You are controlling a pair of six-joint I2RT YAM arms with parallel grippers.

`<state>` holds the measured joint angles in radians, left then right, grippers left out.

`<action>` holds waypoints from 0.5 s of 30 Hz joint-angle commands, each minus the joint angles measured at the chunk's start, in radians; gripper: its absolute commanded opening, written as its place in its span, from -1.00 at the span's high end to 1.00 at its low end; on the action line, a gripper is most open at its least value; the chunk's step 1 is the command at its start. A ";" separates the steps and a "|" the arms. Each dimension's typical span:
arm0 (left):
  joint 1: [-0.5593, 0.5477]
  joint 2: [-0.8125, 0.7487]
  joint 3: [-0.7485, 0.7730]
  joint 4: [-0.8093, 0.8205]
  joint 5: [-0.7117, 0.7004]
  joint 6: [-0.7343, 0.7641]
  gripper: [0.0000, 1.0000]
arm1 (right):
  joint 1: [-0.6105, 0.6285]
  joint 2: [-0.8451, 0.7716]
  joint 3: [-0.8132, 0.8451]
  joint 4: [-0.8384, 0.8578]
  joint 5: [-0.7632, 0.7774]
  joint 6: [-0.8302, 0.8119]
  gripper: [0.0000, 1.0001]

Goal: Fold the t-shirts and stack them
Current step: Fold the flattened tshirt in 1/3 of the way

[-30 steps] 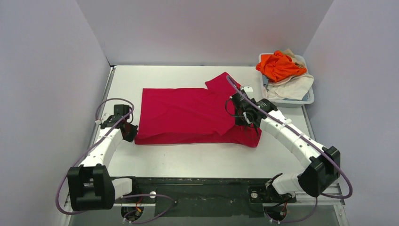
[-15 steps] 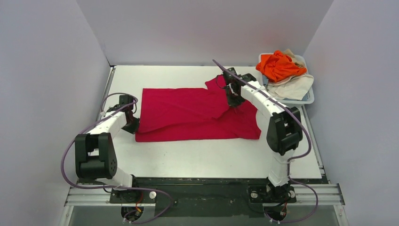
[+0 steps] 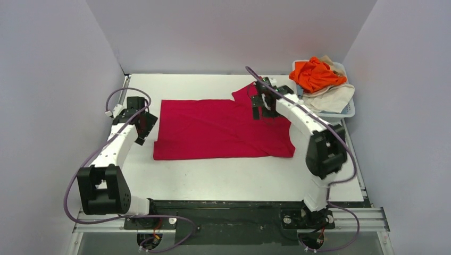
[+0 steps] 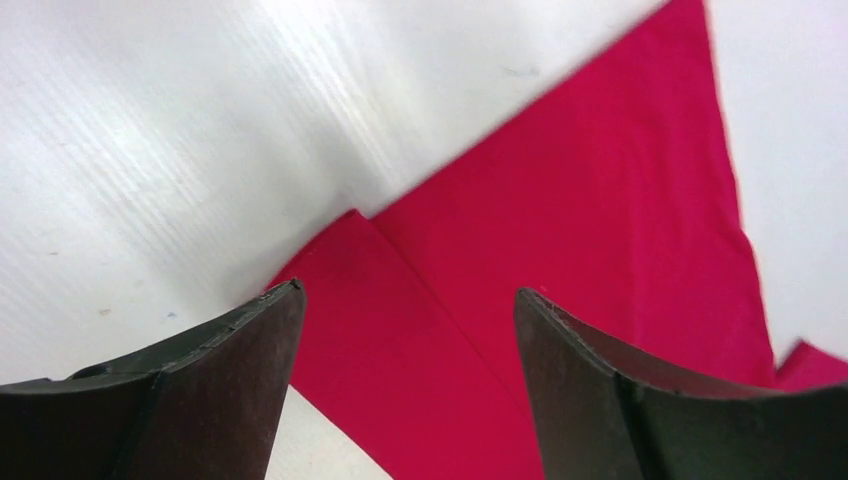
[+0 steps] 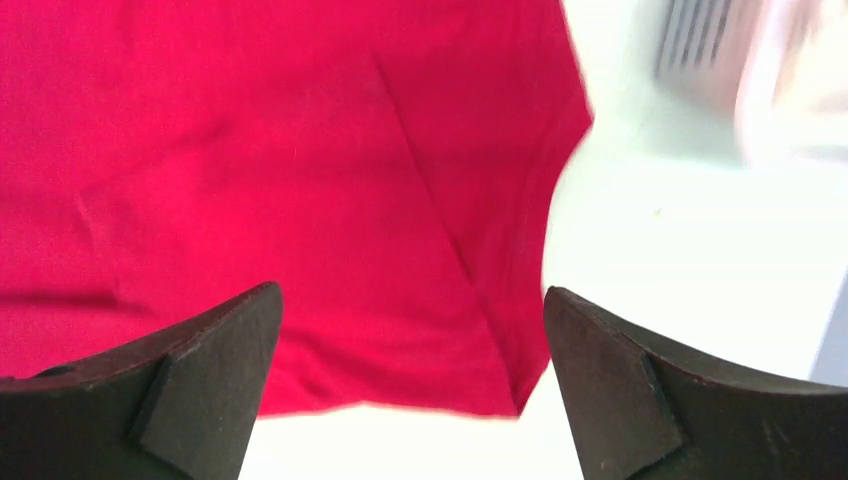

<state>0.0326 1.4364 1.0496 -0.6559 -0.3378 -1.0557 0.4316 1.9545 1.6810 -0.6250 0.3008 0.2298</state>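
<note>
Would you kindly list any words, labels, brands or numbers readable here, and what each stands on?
None can be read. The red shirt, orange shirt and cream shirt show no print; the basket, left arm and right arm carry no legible marking in any view.

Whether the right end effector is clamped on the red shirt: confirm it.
No, the right end effector hovers open above the red shirt.

High rear overview; both wrist views close, downward, all sharing the red t-shirt (image 3: 213, 130)
</note>
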 commanded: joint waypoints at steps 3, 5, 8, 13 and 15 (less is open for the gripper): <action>-0.131 0.015 -0.009 0.127 0.182 0.164 -0.75 | -0.012 -0.347 -0.516 0.227 -0.297 0.260 -0.97; -0.179 0.080 -0.014 0.146 0.210 0.176 -0.77 | -0.020 -0.348 -0.567 0.279 -0.360 0.293 -0.98; -0.206 0.171 -0.021 0.168 0.250 0.175 -0.79 | -0.047 -0.292 -0.597 0.296 -0.352 0.320 -0.98; -0.185 0.282 -0.069 0.188 0.224 0.182 -0.82 | -0.128 -0.259 -0.713 0.390 -0.361 0.363 -0.97; -0.166 0.295 -0.094 0.201 0.227 0.194 -0.82 | -0.157 -0.248 -0.768 0.445 -0.427 0.376 -0.97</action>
<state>-0.1688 1.6932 1.0111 -0.4892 -0.1070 -0.8955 0.3283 1.7107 0.9936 -0.2829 -0.0441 0.5457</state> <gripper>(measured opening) 0.908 0.987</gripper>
